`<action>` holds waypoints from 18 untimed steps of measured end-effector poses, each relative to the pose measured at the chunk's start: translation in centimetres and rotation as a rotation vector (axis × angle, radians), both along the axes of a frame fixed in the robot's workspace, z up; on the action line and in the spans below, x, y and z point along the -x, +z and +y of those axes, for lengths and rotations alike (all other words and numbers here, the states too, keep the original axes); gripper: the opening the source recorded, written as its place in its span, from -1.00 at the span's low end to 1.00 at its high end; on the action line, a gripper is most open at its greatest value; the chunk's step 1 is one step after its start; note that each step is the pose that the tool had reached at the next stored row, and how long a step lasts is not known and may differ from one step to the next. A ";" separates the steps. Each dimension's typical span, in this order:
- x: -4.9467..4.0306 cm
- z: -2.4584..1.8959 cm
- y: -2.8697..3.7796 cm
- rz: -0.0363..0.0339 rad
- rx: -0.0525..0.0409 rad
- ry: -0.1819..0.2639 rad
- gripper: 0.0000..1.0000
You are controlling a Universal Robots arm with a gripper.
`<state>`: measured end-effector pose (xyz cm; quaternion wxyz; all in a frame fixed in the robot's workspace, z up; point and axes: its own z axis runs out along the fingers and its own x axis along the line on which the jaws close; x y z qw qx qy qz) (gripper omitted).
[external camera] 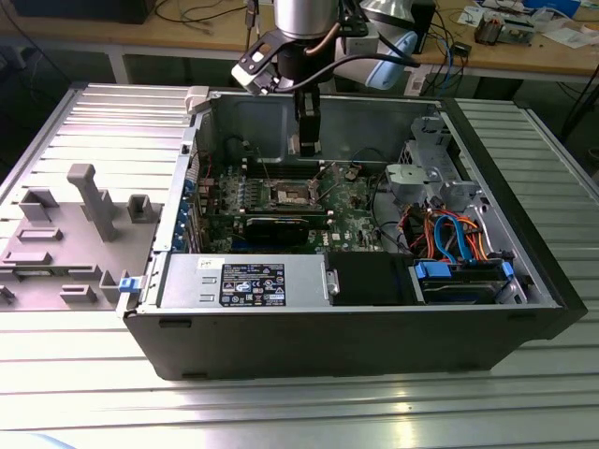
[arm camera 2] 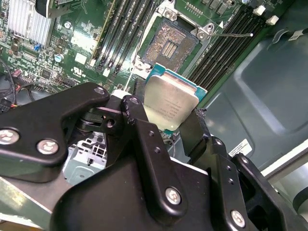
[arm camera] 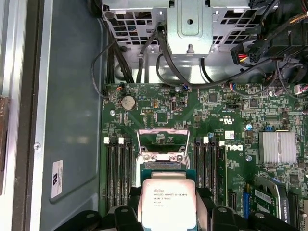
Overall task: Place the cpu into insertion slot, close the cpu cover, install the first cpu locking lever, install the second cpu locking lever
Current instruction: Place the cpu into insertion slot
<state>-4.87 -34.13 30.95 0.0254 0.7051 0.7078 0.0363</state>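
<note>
Gripper [arm camera 2: 163, 119] clamping cpu [arm camera 2: 171, 102] (printed top), near socket [arm camera 2: 168, 45]

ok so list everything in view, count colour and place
computer case: 1, black, open on the metal table
motherboard: 1, green, inside the case
cpu socket: 1, dark, uncovered on the motherboard
cpu cover: 1, silvery, raised at the socket
heatsink: 1, silver, on the motherboard
power supply: 1, grey, in the case
fixture tray: 1, grey, exterior view's left
cpu: 1, silvery, held over the motherboard
gripper: 1, black, shut on the cpu
</note>
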 end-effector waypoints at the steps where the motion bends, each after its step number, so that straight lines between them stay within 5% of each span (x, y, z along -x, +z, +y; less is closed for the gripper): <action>1: 0.00 0.00 -0.01 0.0000 0.0001 0.000 0.07; 18: 0.00 0.00 -0.34 -0.0001 0.0000 0.000 0.07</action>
